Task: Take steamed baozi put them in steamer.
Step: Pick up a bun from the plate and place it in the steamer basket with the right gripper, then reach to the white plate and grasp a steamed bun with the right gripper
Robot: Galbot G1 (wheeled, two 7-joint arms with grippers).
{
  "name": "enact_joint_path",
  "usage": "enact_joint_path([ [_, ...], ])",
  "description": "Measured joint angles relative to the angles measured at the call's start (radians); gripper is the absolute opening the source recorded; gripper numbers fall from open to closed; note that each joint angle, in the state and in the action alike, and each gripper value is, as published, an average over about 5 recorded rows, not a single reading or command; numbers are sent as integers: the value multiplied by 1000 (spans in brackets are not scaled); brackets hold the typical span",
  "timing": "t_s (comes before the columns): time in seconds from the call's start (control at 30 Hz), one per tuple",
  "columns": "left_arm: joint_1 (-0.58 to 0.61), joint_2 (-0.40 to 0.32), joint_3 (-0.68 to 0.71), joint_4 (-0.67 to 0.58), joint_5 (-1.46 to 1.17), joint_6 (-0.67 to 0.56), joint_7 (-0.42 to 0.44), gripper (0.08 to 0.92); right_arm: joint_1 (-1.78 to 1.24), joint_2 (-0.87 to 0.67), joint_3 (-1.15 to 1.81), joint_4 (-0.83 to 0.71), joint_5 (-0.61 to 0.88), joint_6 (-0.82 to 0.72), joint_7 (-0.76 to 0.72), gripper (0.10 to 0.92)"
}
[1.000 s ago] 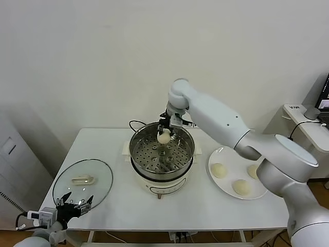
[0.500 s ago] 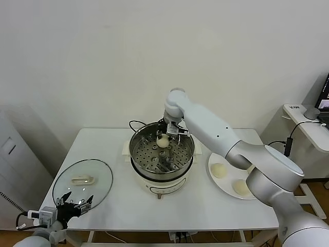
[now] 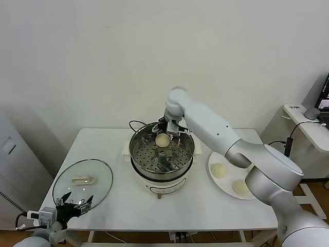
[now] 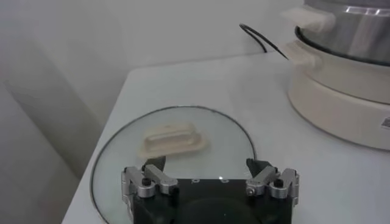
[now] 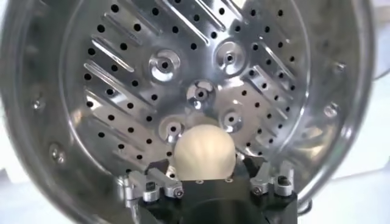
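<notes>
One steamed baozi [image 3: 162,139] lies at the far side of the steamer's [image 3: 134,150] perforated steel floor. My right gripper [image 3: 169,129] hangs just above it, inside the far rim. In the right wrist view the fingers [image 5: 159,179] stand on both sides of the baozi [image 5: 204,152] with a small gap on each side, so my right gripper [image 5: 206,169] is open. Two more baozi [image 3: 219,170] [image 3: 240,187] show on the white plate [image 3: 212,157] to the right; my arm covers part of the plate. My left gripper [image 3: 76,201] is open and parked at the table's front left.
The glass lid [image 3: 82,177] with a white handle lies flat at the front left, under my left gripper [image 4: 210,173]. It also shows in the left wrist view [image 4: 177,131]. A black cord [image 3: 134,123] runs behind the pot. A side table stands at the far right.
My right gripper lowered the baozi into the steamer's far side. It then opened while the baozi stayed put. The left arm has not moved.
</notes>
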Motion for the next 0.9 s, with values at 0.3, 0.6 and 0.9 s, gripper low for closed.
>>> enact_joint_path([
  [0.3, -1, 1, -1, -2, -3, 0, 0, 823, 154, -85, -157, -61, 351, 0, -79, 823],
  [0.6, -5, 8, 0, -6, -6, 1, 0, 823, 257, -215, -355, -63, 643, -126, -136, 823],
  [0.9, -1, 8, -3, -13, -13, 2, 0, 823, 275, -351, -499, -8, 817, -431, -134, 823],
])
